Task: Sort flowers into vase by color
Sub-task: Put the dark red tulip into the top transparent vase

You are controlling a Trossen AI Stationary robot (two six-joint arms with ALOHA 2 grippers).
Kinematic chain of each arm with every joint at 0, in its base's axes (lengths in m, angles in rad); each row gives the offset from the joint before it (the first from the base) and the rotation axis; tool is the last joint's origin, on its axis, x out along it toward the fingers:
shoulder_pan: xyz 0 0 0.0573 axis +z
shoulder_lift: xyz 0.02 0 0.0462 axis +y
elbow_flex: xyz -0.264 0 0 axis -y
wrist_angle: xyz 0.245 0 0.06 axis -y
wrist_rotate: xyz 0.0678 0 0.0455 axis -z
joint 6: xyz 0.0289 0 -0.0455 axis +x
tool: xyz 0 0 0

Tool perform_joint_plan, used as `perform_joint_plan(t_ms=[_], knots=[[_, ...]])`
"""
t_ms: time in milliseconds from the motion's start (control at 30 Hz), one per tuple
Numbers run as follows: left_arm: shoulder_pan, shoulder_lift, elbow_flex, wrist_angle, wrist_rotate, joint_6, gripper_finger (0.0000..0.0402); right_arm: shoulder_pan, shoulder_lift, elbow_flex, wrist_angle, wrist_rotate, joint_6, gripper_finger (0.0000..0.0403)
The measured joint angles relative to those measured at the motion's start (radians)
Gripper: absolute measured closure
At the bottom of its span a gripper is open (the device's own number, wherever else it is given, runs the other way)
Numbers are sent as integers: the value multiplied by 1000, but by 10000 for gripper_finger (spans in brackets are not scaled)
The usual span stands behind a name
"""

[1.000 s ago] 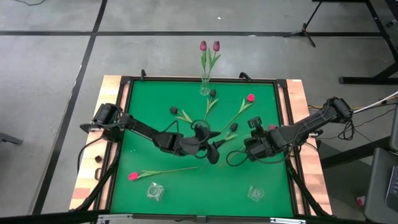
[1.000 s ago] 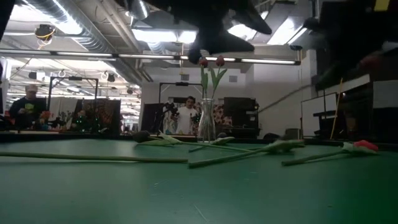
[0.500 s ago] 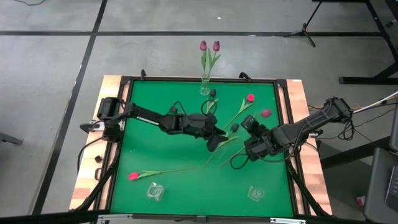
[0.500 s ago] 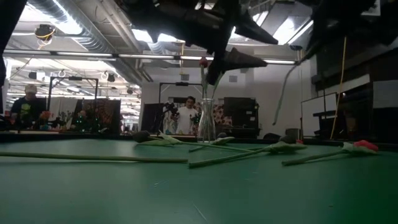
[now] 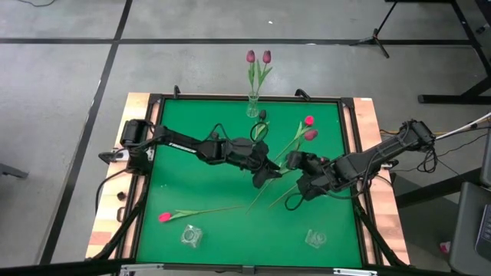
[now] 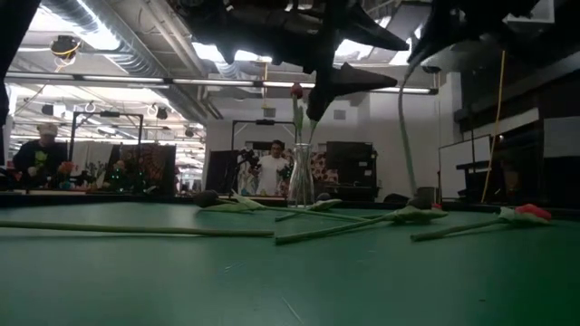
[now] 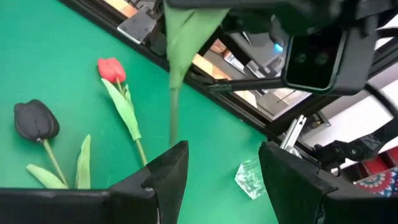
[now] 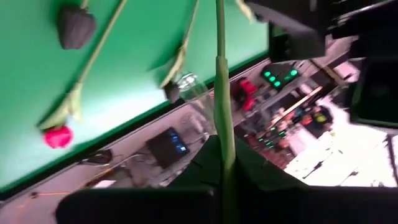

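Left tool [image 5: 265, 170] is half open over mid-table; right tool [image 5: 301, 167], just beside it, is clamped.

Two mauve tulips [image 5: 258, 57] stand in one tall vase [image 5: 252, 106]. One more mauve tulip [image 5: 310, 135] is lifted off the bench [image 5: 176, 172]. Two pink-red tulips [image 5: 164, 218] lie on the green. At least two near-black tulips [image 7: 36, 120] show. Two squat glass jars [image 5: 191, 236] sit near the front edge.

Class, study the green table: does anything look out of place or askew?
Yes. Only one vase, at the far edge, holds tulips. Two other glass vases stand empty near the front while loose flowers lie scattered flat across the mat.
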Motion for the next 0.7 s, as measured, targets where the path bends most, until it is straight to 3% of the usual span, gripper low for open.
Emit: perform_joint_plan(t_ms=[333,700], knots=[[5,-1,0,-74,0,27,209,-1,0,0,154,-4,-199,384],[30,-2,0,-126,61,18,209,-1,0,1,44,-8,-66,384]])
